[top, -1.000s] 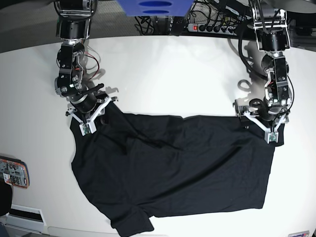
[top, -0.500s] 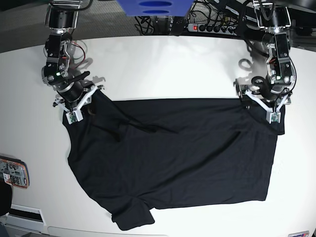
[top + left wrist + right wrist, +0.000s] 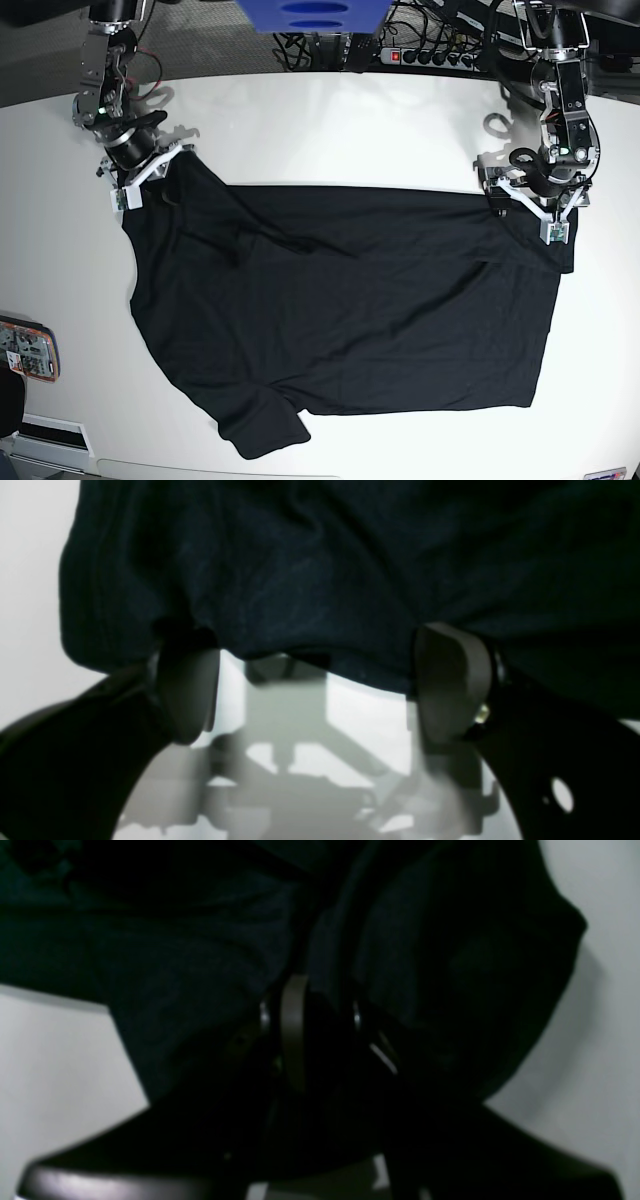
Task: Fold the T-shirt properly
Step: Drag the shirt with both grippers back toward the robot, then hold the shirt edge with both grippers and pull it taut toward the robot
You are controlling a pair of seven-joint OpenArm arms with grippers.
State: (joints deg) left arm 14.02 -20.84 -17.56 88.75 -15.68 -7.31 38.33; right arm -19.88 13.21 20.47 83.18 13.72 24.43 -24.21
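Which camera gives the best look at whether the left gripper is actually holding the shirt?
The left wrist view: the left gripper stands wide open, the T-shirt edge draped over its fingertips, not pinched. The base view shows that gripper small at the shirt's corner. The right wrist view misses it.

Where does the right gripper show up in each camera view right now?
Base: right gripper upper left, on the T-shirt's corner.
Right wrist: right gripper centre, jaws pinched on dark cloth.
Left wrist: not in it.
Shared landmark: the black T-shirt on the white table.
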